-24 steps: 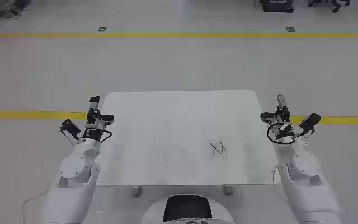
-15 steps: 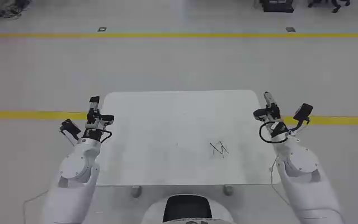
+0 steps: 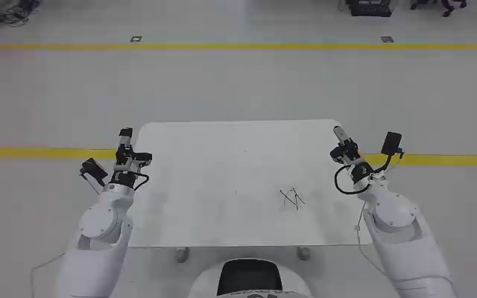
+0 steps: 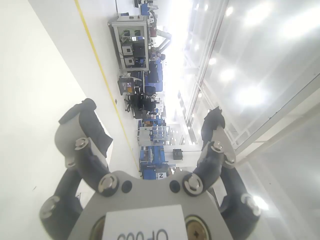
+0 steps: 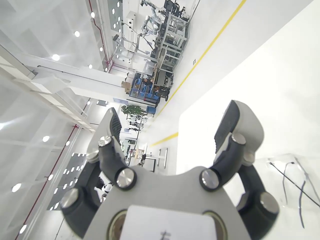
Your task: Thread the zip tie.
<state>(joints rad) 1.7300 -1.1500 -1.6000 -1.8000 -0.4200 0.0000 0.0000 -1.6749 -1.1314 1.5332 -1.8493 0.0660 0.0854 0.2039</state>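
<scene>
Two empty claws, the left claw (image 4: 150, 108) and right claw (image 5: 172, 108), hang open at opposite edges of the white worktop (image 3: 223, 164). Thin black zip ties (image 3: 292, 198) lie untouched nearer the right; threading appears not yet begun.

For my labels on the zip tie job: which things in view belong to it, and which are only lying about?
Belongs to the job:
black zip ties
left gripper, open and empty
right gripper, open and empty

Only around:
white table under the ties
yellow floor line
</scene>
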